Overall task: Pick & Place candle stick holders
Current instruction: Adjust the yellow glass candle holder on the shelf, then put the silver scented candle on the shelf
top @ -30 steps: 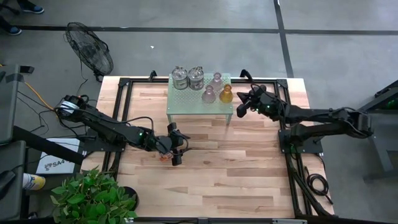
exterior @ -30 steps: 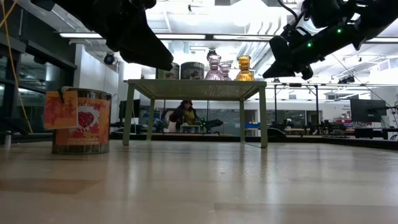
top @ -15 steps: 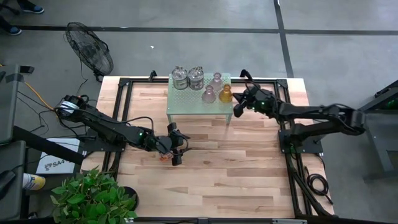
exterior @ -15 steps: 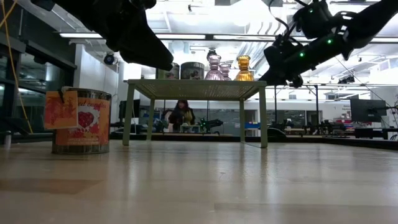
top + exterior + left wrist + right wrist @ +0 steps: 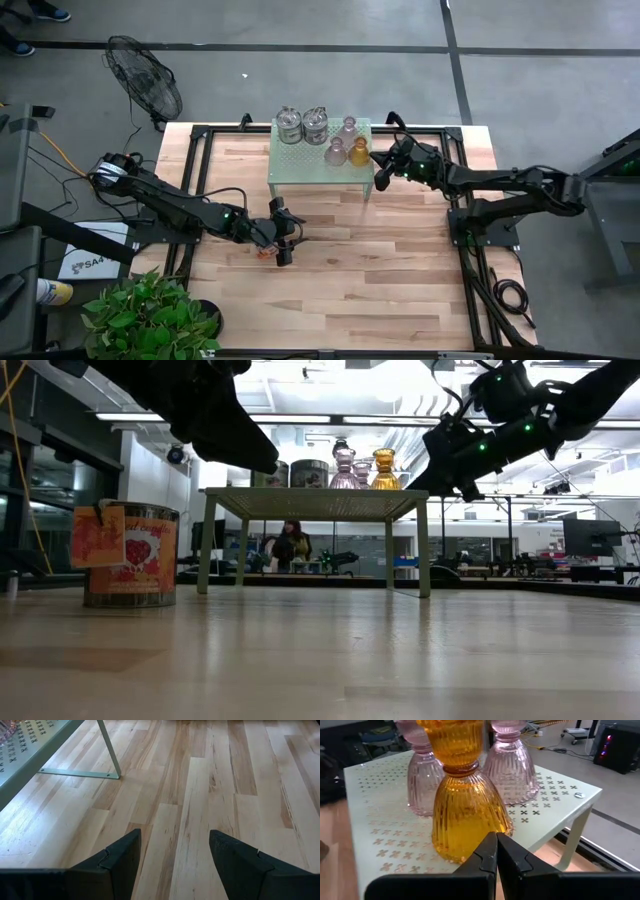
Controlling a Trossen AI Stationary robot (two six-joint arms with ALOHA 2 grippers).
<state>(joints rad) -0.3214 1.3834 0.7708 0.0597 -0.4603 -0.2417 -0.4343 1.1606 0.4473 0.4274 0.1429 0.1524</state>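
On the green perforated shelf stand two labelled cans, two pink bell-shaped holders and the amber holder, each on its base. My right gripper is shut at the shelf's right end, its fingertips at the amber holder. My left gripper is open and empty over the table's middle, in front of the shelf. A jar with an orange label stands on the table beside it. My right gripper's shut fingertips stand at the amber holder's flared lower wall. They come from the table's right side, slanting a little downward. I cannot tell whether they touch it. The holder stands upright on the shelf.
The shelf stands on thin legs at the table's far middle, with room beneath it. Bare wood lies between the two arms and toward the near edge. A fan and a plant stand off the table on the left.
My right gripper has moved toward the table's left, from beside the shelf's right end up to the amber holder. My left arm has kept still.
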